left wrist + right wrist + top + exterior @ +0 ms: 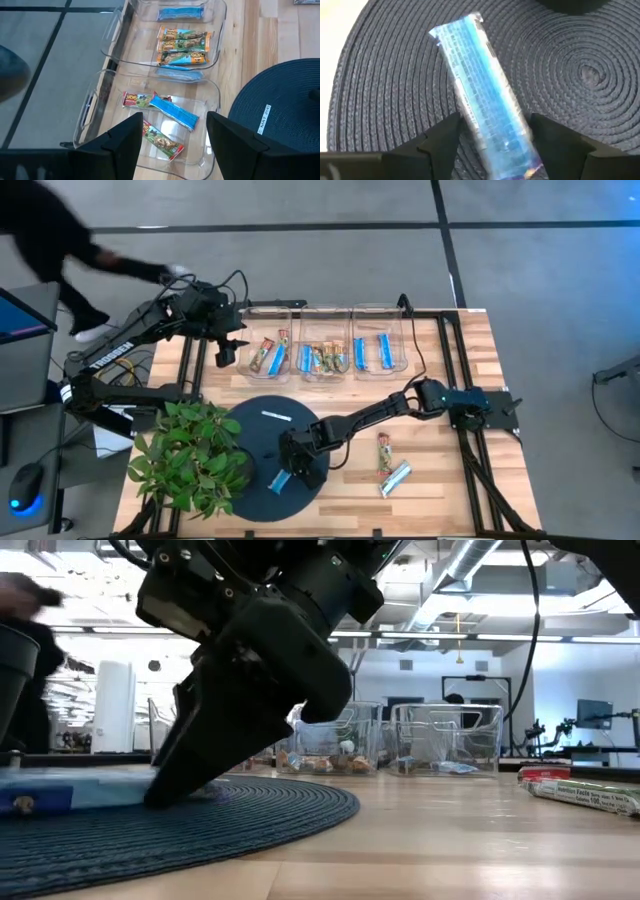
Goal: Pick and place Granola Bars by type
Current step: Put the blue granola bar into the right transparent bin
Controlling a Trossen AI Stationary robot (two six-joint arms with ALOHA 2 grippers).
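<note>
I am seeing Granola Bars (326, 357) lying sorted in bins, one blue bar (487, 125) lying flat on the mat, two lying on the bench (388, 463).

"TROSSEN" is lettered in white along the left arm (112, 352). A white tag (264, 119) on the dark mat (295, 95) reads "MAT 24"; its remaining characters cannot be read. The wrapper print is illegible.

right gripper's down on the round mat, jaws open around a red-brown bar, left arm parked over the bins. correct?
Wrong on colour: the bar between the right gripper jaws is bright blue, as the right wrist view shows. The rest holds: open jaws straddle it on the round mat, and the left gripper waits over the bins.
</note>
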